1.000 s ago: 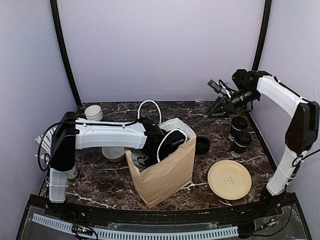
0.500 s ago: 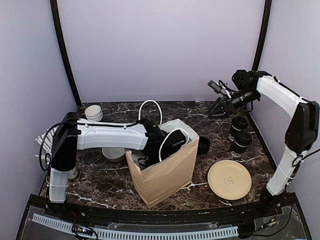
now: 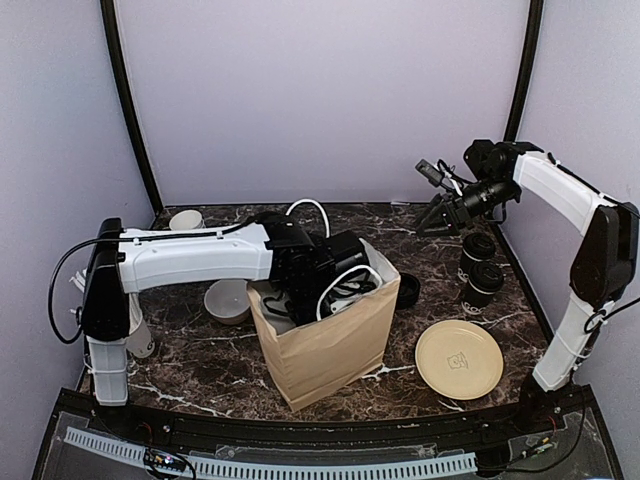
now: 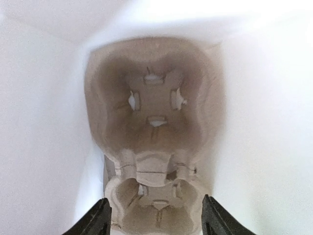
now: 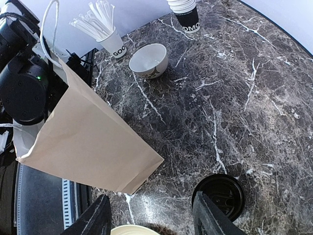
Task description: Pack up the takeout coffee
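- while set deep in the open top of the paper bag [image 3: 320,345], gapes wide and grips nothing: left gripper [image 4: 155,221], with dark fingertips at either side of the wrist view's bottom edge.
- below those fingertips, at the bottom of the bag between its white inner walls: moulded pulp cup carrier [image 4: 154,122], lying flat, wells facing up.
- near the middle of the marble table [image 3: 200,380]: the bag itself, upright, mouth open upward.
- high above the far right of the table: right gripper [image 3: 435,222], fingers parted, holding nothing, pointing down and to the left.
- just below it and slightly to the right: the takeout coffee, as far lidded cup [image 3: 478,248] and near lidded cup [image 3: 485,282], both upright on the table, just beside each other, outside the bag and well apart from the left gripper.
- between those cups and the bag: low stack of black lids [image 3: 405,290], resting on the table.
- nearer than the cups, at the near right: cream plate [image 3: 459,358].
- left of the bag: white bowl [image 3: 228,300].
- at the far left: stack of lidless cups [image 3: 185,220].
- left of the bowl, clear only in the right wrist view: white cup of straws [image 5: 112,41].
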You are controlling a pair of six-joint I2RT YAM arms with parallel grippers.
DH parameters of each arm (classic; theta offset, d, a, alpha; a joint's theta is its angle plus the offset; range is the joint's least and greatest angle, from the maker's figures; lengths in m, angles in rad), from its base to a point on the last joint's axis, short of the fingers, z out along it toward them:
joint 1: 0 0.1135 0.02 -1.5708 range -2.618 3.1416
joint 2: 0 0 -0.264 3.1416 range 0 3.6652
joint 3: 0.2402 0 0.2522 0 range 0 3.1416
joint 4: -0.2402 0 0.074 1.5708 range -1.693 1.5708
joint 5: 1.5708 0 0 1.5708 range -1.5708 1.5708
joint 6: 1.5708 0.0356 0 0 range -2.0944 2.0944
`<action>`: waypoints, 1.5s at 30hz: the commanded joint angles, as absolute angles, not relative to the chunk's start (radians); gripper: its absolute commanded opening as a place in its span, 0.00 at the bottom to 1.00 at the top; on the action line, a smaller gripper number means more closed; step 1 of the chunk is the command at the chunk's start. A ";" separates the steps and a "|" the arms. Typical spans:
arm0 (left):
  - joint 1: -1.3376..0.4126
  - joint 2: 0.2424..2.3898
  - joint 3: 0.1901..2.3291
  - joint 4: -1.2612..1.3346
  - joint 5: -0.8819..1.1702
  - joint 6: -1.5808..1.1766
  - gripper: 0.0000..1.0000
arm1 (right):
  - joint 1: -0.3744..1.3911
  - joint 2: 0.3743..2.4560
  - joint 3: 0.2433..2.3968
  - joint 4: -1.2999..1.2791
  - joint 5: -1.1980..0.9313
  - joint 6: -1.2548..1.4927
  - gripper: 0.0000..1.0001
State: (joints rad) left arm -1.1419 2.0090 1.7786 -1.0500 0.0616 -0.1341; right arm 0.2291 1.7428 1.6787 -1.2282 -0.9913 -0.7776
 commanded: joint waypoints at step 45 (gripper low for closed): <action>-1.124 1.481 2.111 -0.921 -0.218 -0.064 0.76 | 0.227 1.699 1.890 -1.286 -1.007 -0.751 0.59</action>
